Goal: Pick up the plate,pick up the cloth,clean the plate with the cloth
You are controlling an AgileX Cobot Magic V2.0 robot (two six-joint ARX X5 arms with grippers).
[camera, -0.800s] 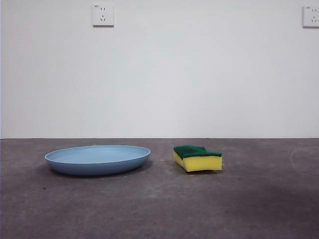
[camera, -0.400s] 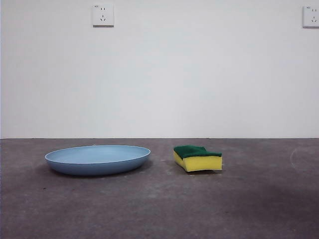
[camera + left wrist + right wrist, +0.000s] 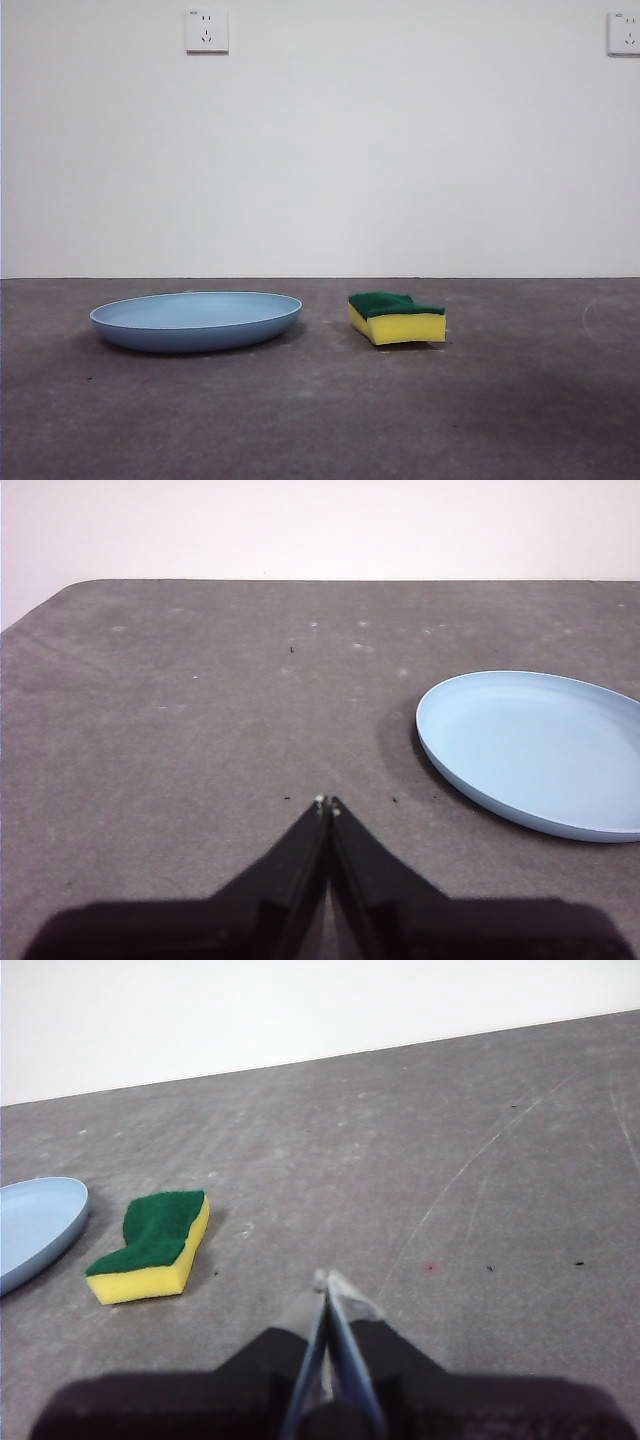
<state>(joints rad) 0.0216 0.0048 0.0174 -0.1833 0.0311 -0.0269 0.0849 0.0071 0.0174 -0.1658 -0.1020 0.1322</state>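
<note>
Step in hand: none begun; both pick-ups are yet to start.
Plate: light-blue plate (image 3: 196,320) lies flat on the grey bench (image 3: 320,420), untouched.
Cloth: a yellow sponge with a green scouring face up (image 3: 396,317) serves as the cloth; it sits just beside the plate, not touching.
Left hand: left hand (image 3: 327,804) clenched, jaws tip to tip, empty, above bare bench well short of the plate's rim (image 3: 470,785).
Right hand: right hand (image 3: 327,1280) clenched, empty, apart from the sponge (image 3: 153,1244).
Next move, judged: each hand must release its jaws, then approach; the low plate rim likely needs an edge-on grip.
Change from earlier frames: none; plate and sponge lie as before, no arm in front view.
</note>
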